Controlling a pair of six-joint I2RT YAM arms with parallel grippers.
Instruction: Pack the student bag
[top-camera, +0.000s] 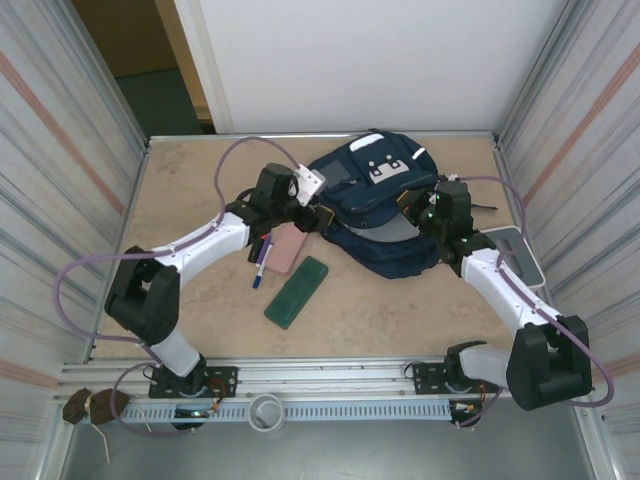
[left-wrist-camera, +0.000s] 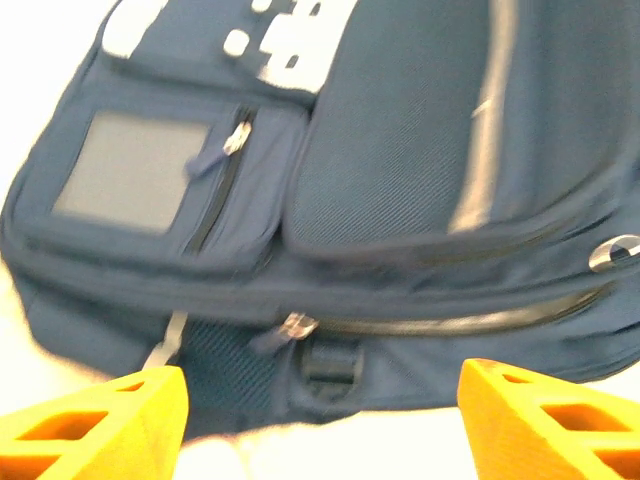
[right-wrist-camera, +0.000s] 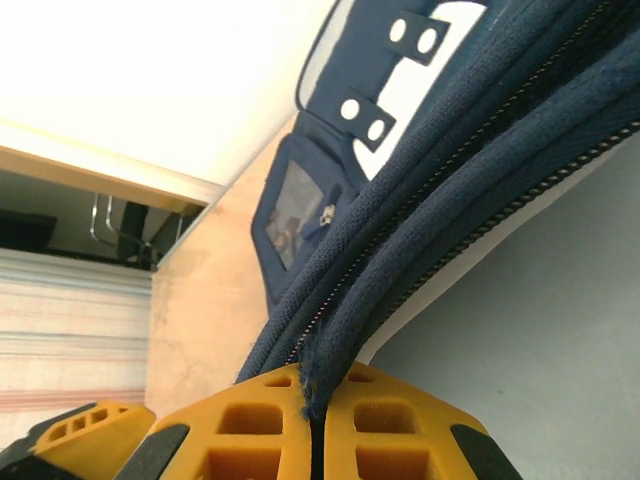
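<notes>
The student bag (top-camera: 375, 190), a navy backpack with a white patch, lies at the back middle of the table. Its main opening gapes toward the right arm and shows grey lining (right-wrist-camera: 560, 300). My right gripper (top-camera: 418, 207) is shut on the bag's zipper edge (right-wrist-camera: 330, 350), and the fabric rim is pinched between the yellow fingers (right-wrist-camera: 250, 430). My left gripper (left-wrist-camera: 320, 430) is open at the bag's left side (top-camera: 316, 215). Nothing lies between its fingers (left-wrist-camera: 100, 425). Just ahead of it are a zipper pull (left-wrist-camera: 290, 325) and a buckle (left-wrist-camera: 330, 365).
On the table to the left of the bag lie a pink flat item (top-camera: 288, 247), a pen (top-camera: 262, 265) and a green pencil case (top-camera: 297, 291). A grey tray-like object (top-camera: 518, 252) sits by the right curtain. Striped curtains enclose both sides.
</notes>
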